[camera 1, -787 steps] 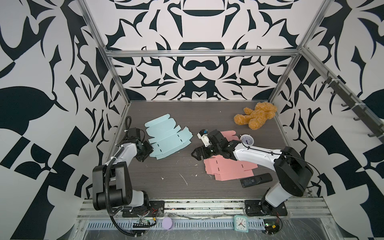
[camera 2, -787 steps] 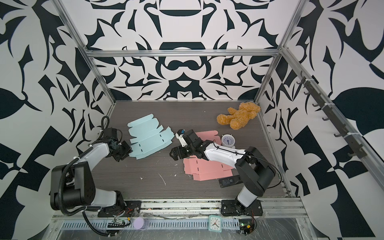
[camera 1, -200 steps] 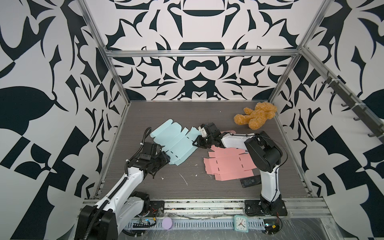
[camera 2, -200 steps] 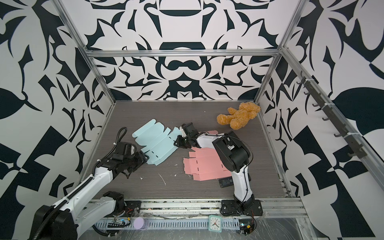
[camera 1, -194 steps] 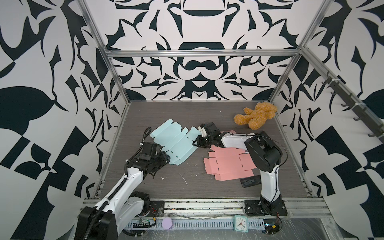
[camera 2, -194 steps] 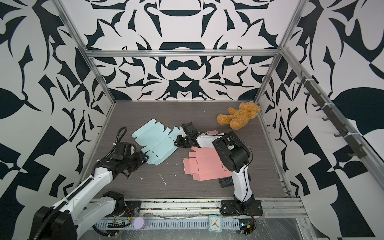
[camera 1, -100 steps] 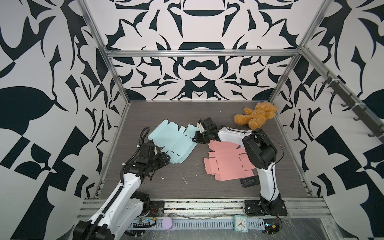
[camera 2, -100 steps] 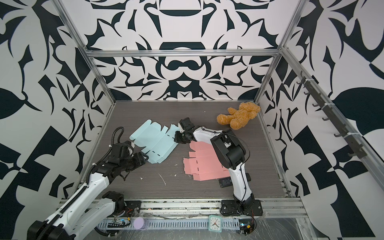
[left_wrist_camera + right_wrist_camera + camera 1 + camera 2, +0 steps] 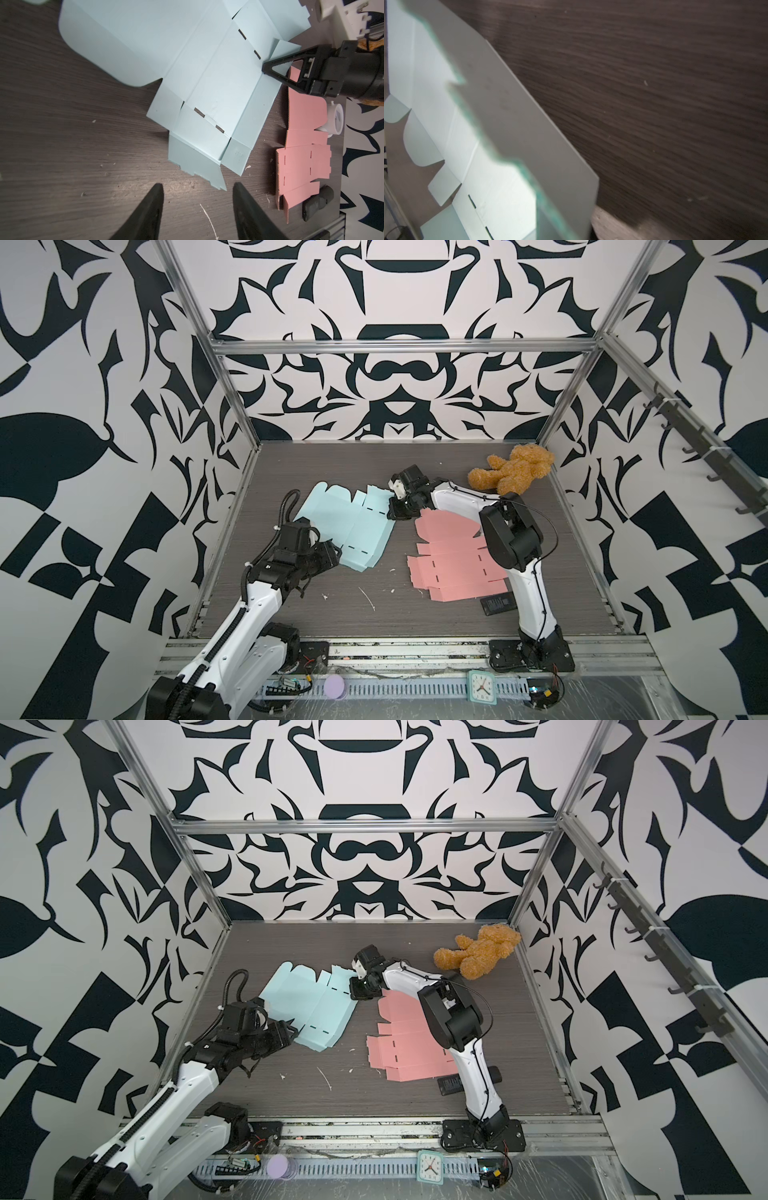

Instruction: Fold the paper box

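One unfolded blue paper box lies left of centre on the table. The right fingers pinch a side flap, apparently to lift it along its crease; the left fingers stand apart just short of the near corner, perhaps to steady it.

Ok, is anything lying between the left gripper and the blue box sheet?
Nothing visible blocks it. Only table with tiny scraps separates the open left gripper from the nearest flap of the blue box sheet. The right gripper pinches its far edge; the pink sheet lies aside.
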`<state>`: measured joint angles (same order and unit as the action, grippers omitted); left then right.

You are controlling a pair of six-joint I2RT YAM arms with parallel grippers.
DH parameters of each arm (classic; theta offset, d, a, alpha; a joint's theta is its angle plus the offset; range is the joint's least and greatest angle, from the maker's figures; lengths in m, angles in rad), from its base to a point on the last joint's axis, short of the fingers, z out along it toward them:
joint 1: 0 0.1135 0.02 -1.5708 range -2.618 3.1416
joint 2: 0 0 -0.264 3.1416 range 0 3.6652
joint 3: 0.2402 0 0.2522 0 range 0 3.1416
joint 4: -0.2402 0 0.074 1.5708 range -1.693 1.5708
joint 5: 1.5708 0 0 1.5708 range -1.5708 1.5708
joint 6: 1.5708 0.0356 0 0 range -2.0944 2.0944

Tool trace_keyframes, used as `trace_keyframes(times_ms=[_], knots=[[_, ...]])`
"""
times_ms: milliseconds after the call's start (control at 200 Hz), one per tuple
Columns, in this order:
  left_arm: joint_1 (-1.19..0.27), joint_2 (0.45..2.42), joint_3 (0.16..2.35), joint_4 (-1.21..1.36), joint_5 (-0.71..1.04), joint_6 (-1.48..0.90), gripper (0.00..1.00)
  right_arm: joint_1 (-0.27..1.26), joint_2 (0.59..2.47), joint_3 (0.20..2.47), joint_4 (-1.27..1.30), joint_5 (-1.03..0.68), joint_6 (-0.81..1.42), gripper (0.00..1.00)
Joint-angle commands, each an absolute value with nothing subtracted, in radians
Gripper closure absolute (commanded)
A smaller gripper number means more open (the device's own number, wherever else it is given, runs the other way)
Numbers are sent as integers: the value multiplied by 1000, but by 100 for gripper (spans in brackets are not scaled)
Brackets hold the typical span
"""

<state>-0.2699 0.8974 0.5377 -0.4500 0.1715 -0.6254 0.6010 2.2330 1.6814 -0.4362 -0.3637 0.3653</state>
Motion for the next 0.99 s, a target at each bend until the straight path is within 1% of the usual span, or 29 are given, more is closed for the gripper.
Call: trace_keyframes(times_ms=[0, 75, 130, 305, 455, 495, 570, 600, 740, 850, 990], knots=[[-273, 930, 590, -444, 182, -604, 43, 596, 2218, 1750, -563, -359, 217, 88], [-273, 958, 603, -433, 186, -598, 43, 595, 2235, 1794, -615, -353, 168, 88], [-273, 974, 608, -429, 180, -597, 44, 593, 2258, 1839, -652, -351, 143, 86], [-273, 1024, 629, -432, 170, -573, 45, 580, 2354, 1992, -717, -386, 127, 77], [-273, 1026, 635, -434, 162, -571, 45, 566, 2413, 2104, -753, -399, 148, 69], [-273, 1030, 636, -433, 162, -571, 45, 561, 2412, 2113, -756, -396, 156, 64], [-273, 1042, 644, -430, 166, -570, 45, 553, 2390, 2091, -745, -379, 171, 50], [-273, 1047, 647, -428, 167, -568, 45, 551, 2377, 2071, -734, -368, 179, 47], [-273, 1062, 643, -413, 172, -554, 45, 549, 2318, 1995, -687, -361, 238, 33], [-273, 1105, 662, -416, 183, -531, 45, 558, 2230, 1920, -635, -322, 267, 23], [-273, 1158, 686, -411, 203, -514, 45, 558, 2162, 1862, -624, -295, 287, 15]])
